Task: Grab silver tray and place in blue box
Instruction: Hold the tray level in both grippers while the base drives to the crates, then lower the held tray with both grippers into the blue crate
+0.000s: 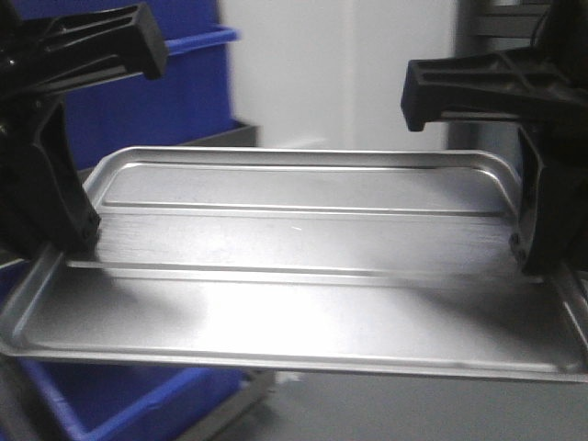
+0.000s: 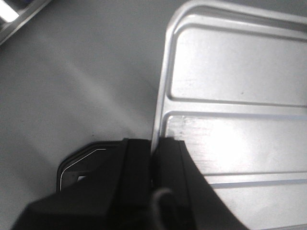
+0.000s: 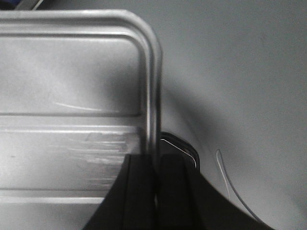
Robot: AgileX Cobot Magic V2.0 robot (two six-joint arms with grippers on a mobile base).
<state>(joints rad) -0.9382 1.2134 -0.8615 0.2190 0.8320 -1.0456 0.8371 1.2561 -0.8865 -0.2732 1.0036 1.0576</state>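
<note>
**Two arms hold silver tray by its end rims, blue box close by**

The left fingers [image 2: 136, 165] are closed narrow on the rim of one short end of the silver tray [image 1: 294, 230]. The right fingers [image 3: 175, 177] pinch the opposite rim the same way. The tray looks to be carried clear of the grey desk [image 2: 72, 72], with the blue box [image 1: 138, 404] off behind it to the left. The tray is bare. The inside of the box is mostly hidden behind it, so whether it holds anything cannot be told. Both grips are thin-edged: uneven arm motion could twist the tray loose, and a corner could catch on the box rim on the way down.
</note>
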